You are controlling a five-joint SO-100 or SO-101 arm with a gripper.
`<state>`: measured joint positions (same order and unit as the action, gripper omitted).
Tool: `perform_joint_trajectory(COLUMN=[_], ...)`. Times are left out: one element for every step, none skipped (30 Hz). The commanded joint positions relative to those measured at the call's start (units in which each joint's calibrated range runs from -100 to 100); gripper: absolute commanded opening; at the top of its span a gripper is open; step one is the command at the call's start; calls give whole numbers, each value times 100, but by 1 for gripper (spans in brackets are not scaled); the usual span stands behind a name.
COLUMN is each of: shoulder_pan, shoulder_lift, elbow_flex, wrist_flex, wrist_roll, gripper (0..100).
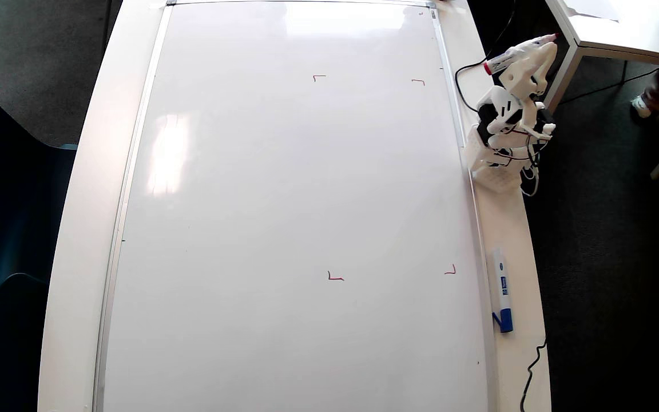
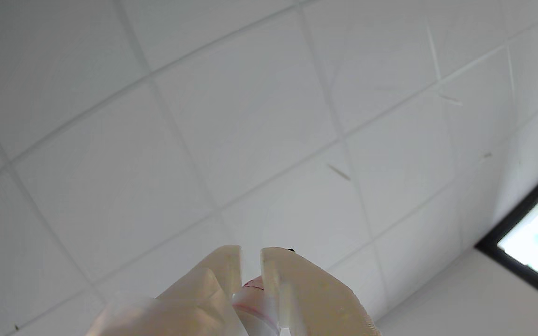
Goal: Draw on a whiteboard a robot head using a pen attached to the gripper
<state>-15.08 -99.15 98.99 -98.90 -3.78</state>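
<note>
In the wrist view, the 2 pale fingers (image 2: 297, 289) of the gripper (image 2: 250, 254) are filling the bottom edge, standing nearly closed with only a narrow slot between them, and the pen (image 2: 255, 305) is sitting in that slot, its white barrel and a red band showing between the jaws. Beyond the fingertips the camera is looking up at a ceiling of white square tiles (image 2: 250, 107), and a dark-framed bright window (image 2: 530, 242) is showing at the lower right. In the overhead view, the gripper (image 1: 546, 50) is folded back over the arm's base (image 1: 495, 171) at the right edge of the white table (image 1: 86, 217), off the whiteboard (image 1: 284, 229), and the pen (image 1: 515, 54) is lying across the claw, well clear of the board surface. The whiteboard is lying flat and taking up most of the tabletop, glossy with window glare, and it is carrying only 4 small red corner marks (image 1: 335, 277); no drawing is showing inside them. A white marker with a blue cap (image 1: 501, 292) is lying on the table rim just beside the board's right frame. Dark carpet (image 1: 604, 257) is surrounding the table, a dark chair (image 1: 3, 240) is standing at the left, and a second white table (image 1: 627, 28) is showing at the top right.
</note>
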Motion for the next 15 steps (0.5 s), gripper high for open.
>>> perform_joint_trajectory(shoulder_pan=[-28,-28,-28,-28,-28,-28,-28,-35,-72,-72,-72,-72,-72,-72,-72], shoulder_lift=[41,41,41,41,41,41,41,49,75,83,83,83,83,91,91], elbow_flex=[28,28,28,28,28,28,28,28,28,28,28,28,28,28,28], wrist_flex=[-84,-84,-84,-84,-84,-84,-84,-84,-75,-75,-75,-75,-66,21,160], wrist_roll=[-19,-19,-19,-19,-19,-19,-46,-46,-51,-51,-51,-46,-46,-19,-14], gripper=[1,1,1,1,1,1,1,1,1,1,1,1,1,1,1])
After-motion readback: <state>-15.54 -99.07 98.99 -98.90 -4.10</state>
